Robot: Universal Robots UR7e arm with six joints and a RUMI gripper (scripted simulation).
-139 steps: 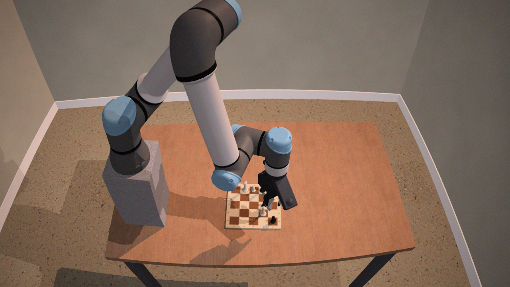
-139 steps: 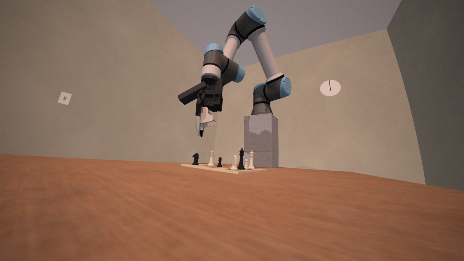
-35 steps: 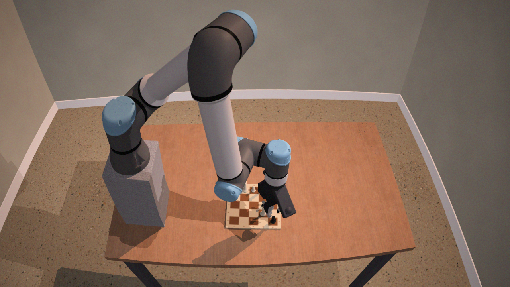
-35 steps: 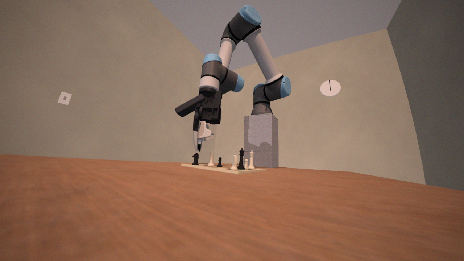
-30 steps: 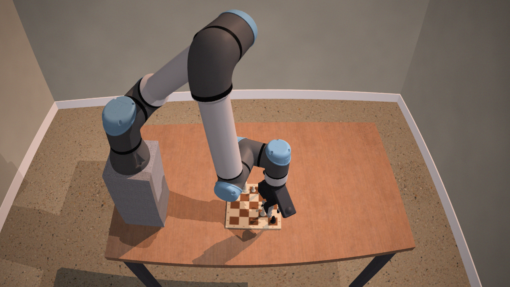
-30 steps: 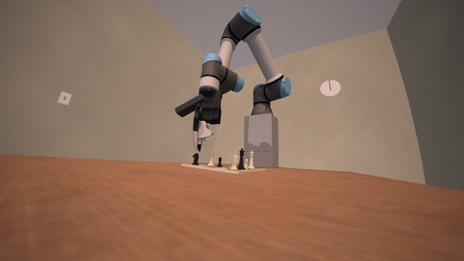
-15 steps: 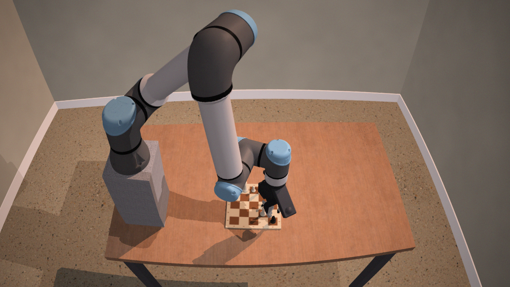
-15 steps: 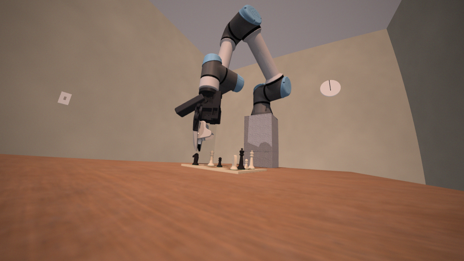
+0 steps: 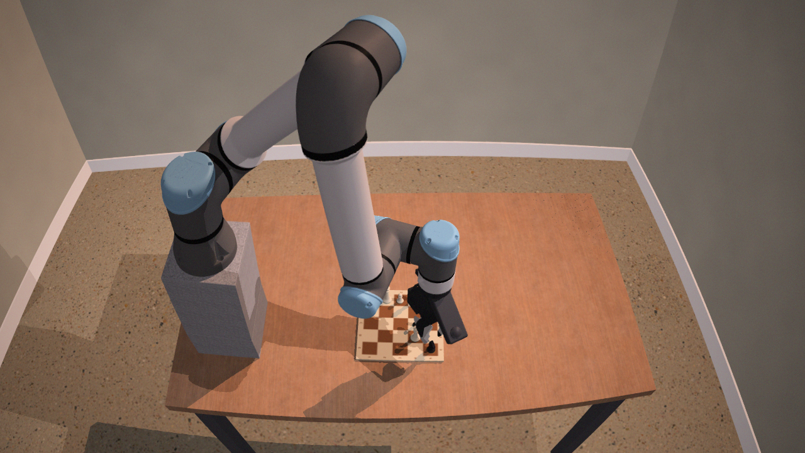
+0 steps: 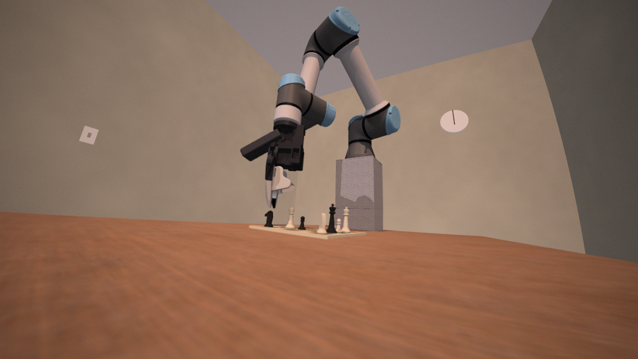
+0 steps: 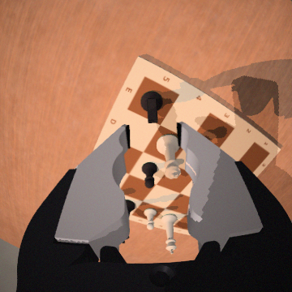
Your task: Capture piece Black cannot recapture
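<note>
Claw, grey fingers tipped in black: part-way apart, clamped on nothing, poised over the board.

Nearest below, black horse-headed knight: upright on the dark corner square E5, at 12 o'clock in the wrist view. Just inward, about 5 o'clock from it, tall white crowned piece. Farther, squat black pawn, near 6 o'clock.

Far end: small white pawn beside tall pale piece. All on the chequered wooden board.

Step in hand, my reading: lining up to lift the knight as the captured piece; no piece off the board yet. Next: centre over it, lower with fingers straddling its head, close gently, raise straight. Crowned neighbour stands close enough to be brushed.

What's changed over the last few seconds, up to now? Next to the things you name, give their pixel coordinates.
The gripper (image 9: 426, 339) (image 10: 270, 206) (image 11: 152, 125) has come down toward the black knight (image 9: 431, 346) (image 10: 268, 219) (image 11: 151, 100), shifting slightly toward the board's near edge in the top view. Nothing was taken hold of or let go. The knight and the board (image 9: 377, 358) (image 10: 289, 232) (image 11: 139, 62) stayed put.
</note>
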